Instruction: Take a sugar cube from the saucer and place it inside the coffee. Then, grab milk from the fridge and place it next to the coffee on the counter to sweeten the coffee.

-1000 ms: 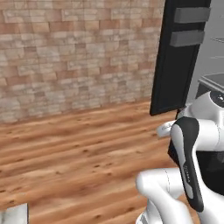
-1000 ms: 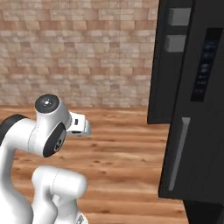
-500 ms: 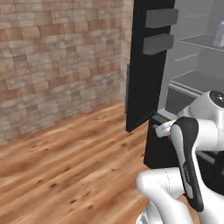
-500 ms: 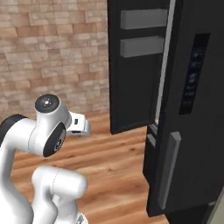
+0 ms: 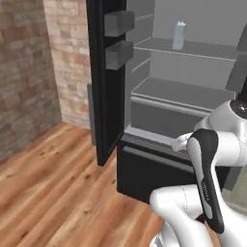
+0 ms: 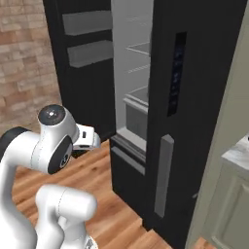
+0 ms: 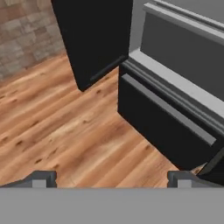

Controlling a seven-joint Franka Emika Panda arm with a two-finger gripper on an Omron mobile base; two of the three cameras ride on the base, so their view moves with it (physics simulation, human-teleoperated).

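Fridge (image 5: pixel 159 111) open, door swung toward upper left of the left base view. Milk (image 5: pixel 179 35) upright on the top shelf (image 5: pixel 202 49), upper right of that frame. End effector (image 7: pixel 112 177) wide open, holding nothing, at the bottom of the hand view over wooden floor (image 7: pixel 61 127), facing the black lower drawer (image 7: pixel 162 127).

- Even, soft rendered light, with no glare or hard shadows.
- The fridge (image 5: pixel 159 91) interior is evenly grey.
- Textures look coarse and slightly soft, perhaps from low resolution.
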